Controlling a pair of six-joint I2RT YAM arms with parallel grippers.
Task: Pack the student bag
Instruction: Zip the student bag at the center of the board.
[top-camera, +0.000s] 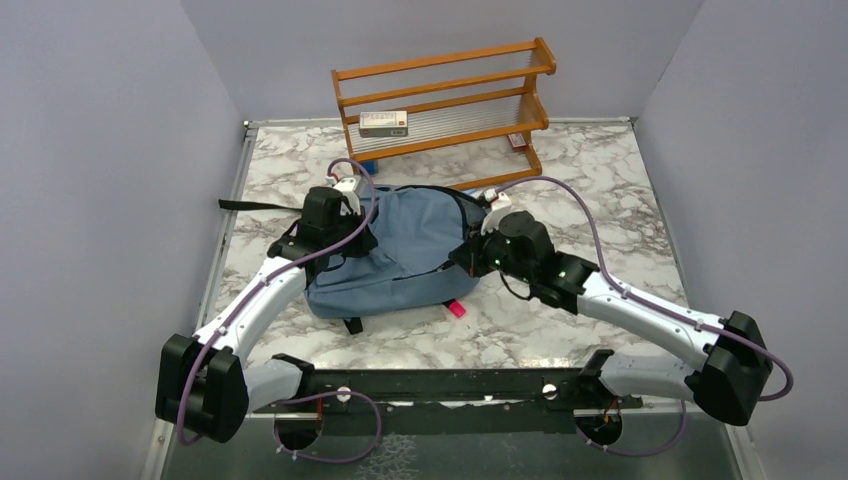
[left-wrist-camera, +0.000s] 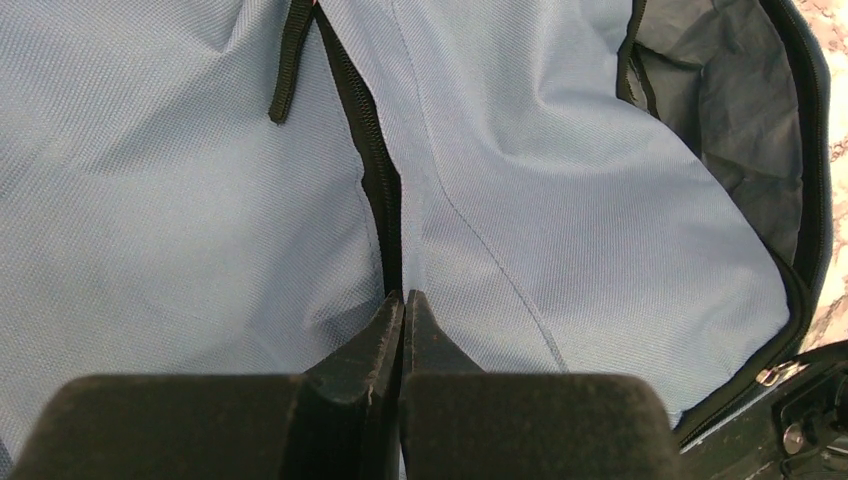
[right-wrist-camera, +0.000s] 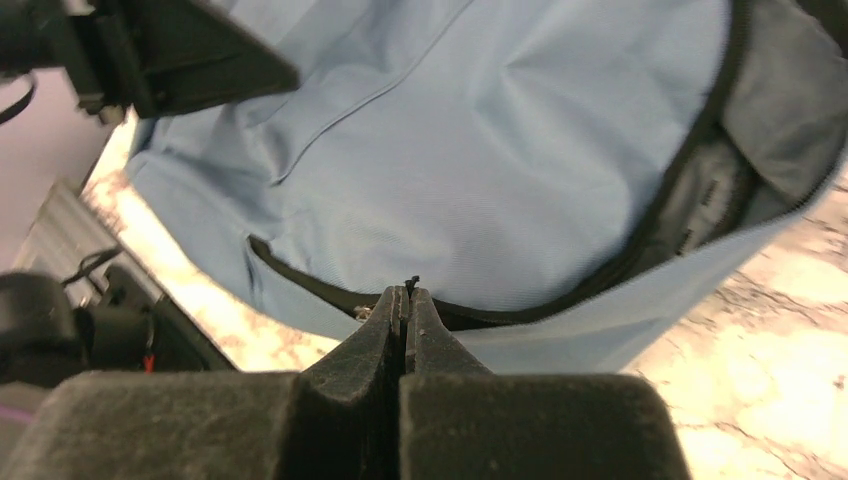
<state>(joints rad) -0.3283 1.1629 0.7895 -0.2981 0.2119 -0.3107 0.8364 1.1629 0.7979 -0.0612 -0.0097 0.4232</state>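
Note:
The student bag (top-camera: 410, 255), dusty blue with black zipper trim, lies flat in the middle of the marble table. My left gripper (top-camera: 340, 215) is at its left side. In the left wrist view its jaws (left-wrist-camera: 403, 296) are shut at the end of a black zipper line (left-wrist-camera: 375, 150), pinching the fabric there. My right gripper (top-camera: 487, 243) is at the bag's right side, shut (right-wrist-camera: 408, 290) on a small black zipper pull (right-wrist-camera: 411, 282) on the lower zipper. The main compartment gapes open, showing its grey lining (left-wrist-camera: 730, 110) (right-wrist-camera: 790, 110).
A wooden rack (top-camera: 445, 95) stands at the back with a flat box (top-camera: 383, 123) on its shelf and a red item (top-camera: 517, 141) at its right end. A pink object (top-camera: 456, 308) lies at the bag's near edge. A black strap (top-camera: 255, 206) trails left.

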